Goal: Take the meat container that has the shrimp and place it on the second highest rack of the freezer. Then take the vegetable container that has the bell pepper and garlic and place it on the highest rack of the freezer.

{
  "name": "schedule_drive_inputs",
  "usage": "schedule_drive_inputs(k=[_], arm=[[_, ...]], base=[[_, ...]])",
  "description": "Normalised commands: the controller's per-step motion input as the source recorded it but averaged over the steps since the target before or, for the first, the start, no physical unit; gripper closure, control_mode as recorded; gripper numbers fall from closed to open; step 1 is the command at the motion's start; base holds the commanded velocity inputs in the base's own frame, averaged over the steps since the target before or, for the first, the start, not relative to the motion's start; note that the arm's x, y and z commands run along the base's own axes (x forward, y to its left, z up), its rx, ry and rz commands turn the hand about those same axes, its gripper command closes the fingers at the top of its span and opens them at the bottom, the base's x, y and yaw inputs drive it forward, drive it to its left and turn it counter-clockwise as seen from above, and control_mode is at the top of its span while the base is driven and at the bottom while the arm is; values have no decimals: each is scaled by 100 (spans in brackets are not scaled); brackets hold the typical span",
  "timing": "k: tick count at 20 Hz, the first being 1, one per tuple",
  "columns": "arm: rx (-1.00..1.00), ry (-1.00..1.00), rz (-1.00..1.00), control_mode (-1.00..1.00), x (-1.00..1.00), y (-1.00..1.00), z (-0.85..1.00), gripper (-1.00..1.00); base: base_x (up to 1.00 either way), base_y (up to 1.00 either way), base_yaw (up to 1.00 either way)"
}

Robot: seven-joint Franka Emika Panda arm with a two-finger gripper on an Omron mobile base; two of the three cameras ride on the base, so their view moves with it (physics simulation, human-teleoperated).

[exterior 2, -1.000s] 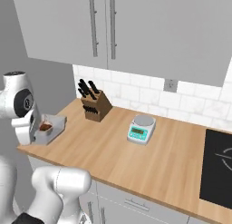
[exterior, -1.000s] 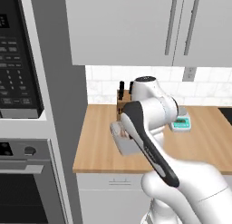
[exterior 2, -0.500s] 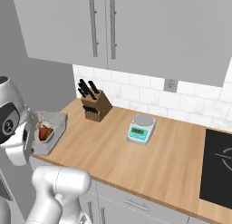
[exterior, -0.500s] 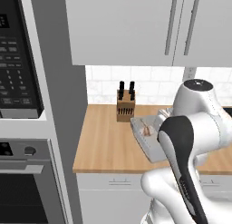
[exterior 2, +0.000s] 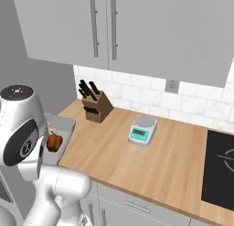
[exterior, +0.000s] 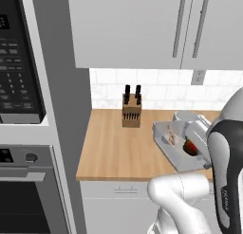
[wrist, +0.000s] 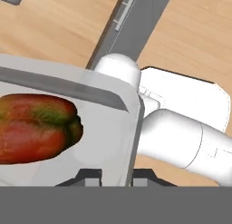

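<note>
The gripper (wrist: 115,175) is clamped on the near rim of the vegetable container (wrist: 68,114), one tip on each side of the wall at 6 o'clock in the hand view, and the container rides in the air with it. In that view the bell pepper (wrist: 38,128) lies inside at 9 o'clock, with the counter (wrist: 68,23) far below. In the left base view the container (exterior: 178,143) is tilted above the counter's (exterior: 114,152) front right part, at 4 o'clock from the knife block (exterior: 131,115), with the garlic (exterior: 172,137) and pepper (exterior: 191,147) inside. In the right base view the container (exterior 2: 61,129) hangs off the counter's left end, at 8 o'clock from the block (exterior 2: 98,108), partly hidden by the arm; the scale (exterior 2: 142,130) stands well apart at 3 o'clock. As I judge it, this is the second half of the task: the vegetables are picked up and in transit. No shrimp container is on the counter, so that part is probably done, though the freezer is out of frame and I cannot confirm it. Left to do: carry the container to the freezer, set it on the highest rack and let go.
</note>
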Motion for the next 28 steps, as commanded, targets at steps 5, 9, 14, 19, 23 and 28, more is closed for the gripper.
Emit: schedule_drive_inputs(k=[5, 9, 14, 19, 23, 28], arm=[[2, 2, 0, -100, 5, 0, 0, 100], [0, 0, 0, 100, -4, 0, 0, 100], [0, 0, 0, 100, 0, 0, 0, 100], [0, 0, 0, 100, 0, 0, 0, 100], [0, 0, 0, 100, 0, 0, 0, 100], [0, 0, 0, 100, 0, 0, 0, 100]], base=[[0, 0, 0], [-20, 0, 1], [-100, 0, 9], [-59, 22, 75], [-33, 26, 98], [23, 37, 84]])
